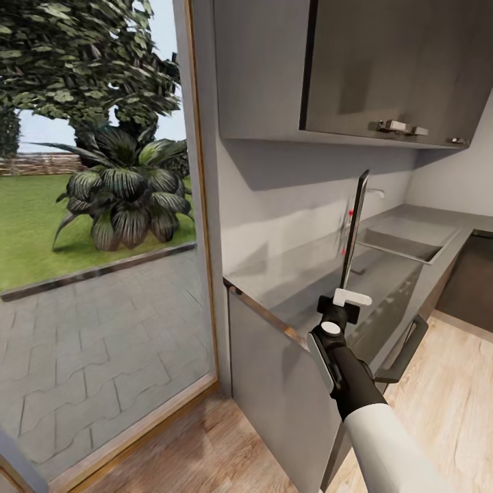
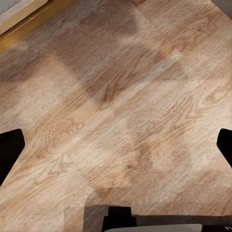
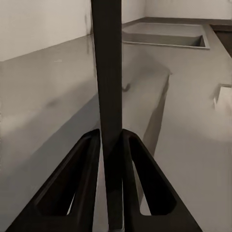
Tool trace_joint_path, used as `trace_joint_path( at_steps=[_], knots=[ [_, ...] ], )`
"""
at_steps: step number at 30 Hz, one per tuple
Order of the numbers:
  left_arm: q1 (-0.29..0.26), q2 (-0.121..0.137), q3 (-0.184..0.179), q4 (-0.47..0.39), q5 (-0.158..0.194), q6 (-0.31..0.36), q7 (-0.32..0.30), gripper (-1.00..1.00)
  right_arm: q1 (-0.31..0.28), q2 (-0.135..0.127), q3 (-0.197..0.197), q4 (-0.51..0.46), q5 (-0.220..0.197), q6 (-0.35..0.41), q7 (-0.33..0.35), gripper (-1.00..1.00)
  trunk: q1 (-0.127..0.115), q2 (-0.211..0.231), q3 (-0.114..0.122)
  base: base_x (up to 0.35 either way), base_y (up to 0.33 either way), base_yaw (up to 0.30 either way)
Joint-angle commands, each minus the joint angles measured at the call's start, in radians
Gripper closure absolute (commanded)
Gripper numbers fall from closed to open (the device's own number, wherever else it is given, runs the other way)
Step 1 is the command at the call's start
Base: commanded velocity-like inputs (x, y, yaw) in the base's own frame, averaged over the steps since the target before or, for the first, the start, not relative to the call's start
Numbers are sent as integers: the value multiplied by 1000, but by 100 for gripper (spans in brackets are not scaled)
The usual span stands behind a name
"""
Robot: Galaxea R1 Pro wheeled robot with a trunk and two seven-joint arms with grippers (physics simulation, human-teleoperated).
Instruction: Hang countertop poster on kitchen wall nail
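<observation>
Black jaws of the right gripper (image 3: 111, 145) are clamped on the lower edge of the poster (image 3: 107, 67), one finger (image 3: 84, 159) pressed against each face. The poster stands upright and is seen edge-on, so it reads as a thin dark slat; none of its artwork or lettering can be made out, and no other writing is legible anywhere. In the head view the poster (image 1: 354, 229) rises from the right gripper (image 1: 346, 296) above the grey worktop (image 1: 301, 281), clear of its surface, with the inset sink (image 1: 404, 245) just beyond and the plain wall (image 1: 287, 192) behind it. Grey wall cupboards (image 1: 390, 61) hang overhead, and a glass door (image 1: 96, 226) beside the worktop looks out on paving and plants. Jaws of the left gripper (image 2: 116, 145) are spread wide apart over the wooden floor (image 2: 121, 96), holding nothing.
</observation>
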Motion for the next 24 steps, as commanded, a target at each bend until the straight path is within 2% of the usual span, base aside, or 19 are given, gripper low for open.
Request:
trace_joint_path(
  at_steps=[1, 17, 24],
  knots=[
    [0, 0, 1, -1, 0, -1, 0, -100, -1, 0, 3, -1, -4, 5, -4, 100, 0, -1, -1, -75, 0, 0],
    [0, 0, 1, -1, 0, -1, 0, -100, -1, -1, 4, -1, -4, 5, -4, 100, 0, -1, -1, -299, 0, 4],
    [0, 0, 1, -1, 0, -1, 0, -100, -1, -1, 4, -1, -4, 6, -3, 100, 0, -1, -1, -165, 0, 205]
  ],
)
